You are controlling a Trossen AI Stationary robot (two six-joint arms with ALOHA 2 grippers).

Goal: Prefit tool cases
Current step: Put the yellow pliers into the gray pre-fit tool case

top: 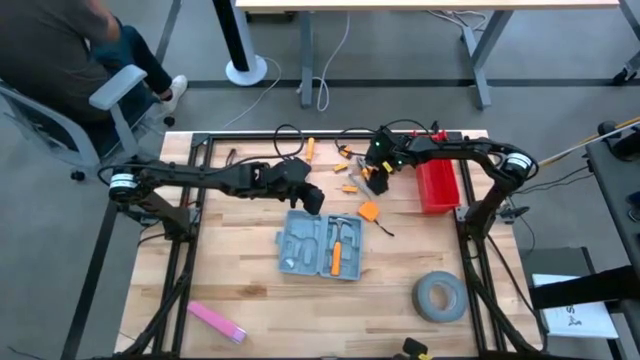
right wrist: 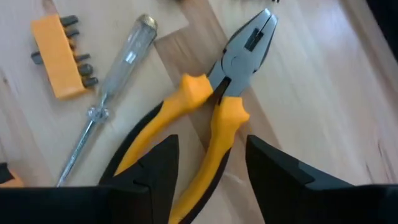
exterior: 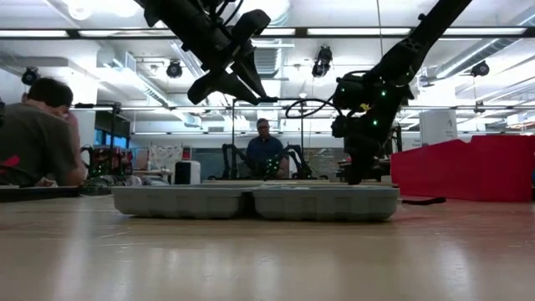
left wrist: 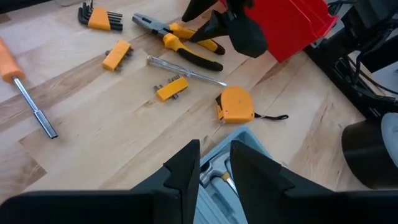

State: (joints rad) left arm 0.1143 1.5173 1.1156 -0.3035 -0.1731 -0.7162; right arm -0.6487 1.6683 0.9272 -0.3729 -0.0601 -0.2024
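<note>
1. Both arms are dark, near black, built from long slim links with chunky joints.
2. Each arm has a silver-white ring at the shoulder end, seen from above.
3. The right arm's wrist block shows little green lights, plus a spot of yellow, in the low view.
4. Black cables loop off that wrist.
5. Left gripper and right gripper have matte black, wedge-shaped fingers with angular faceted edges.
</note>
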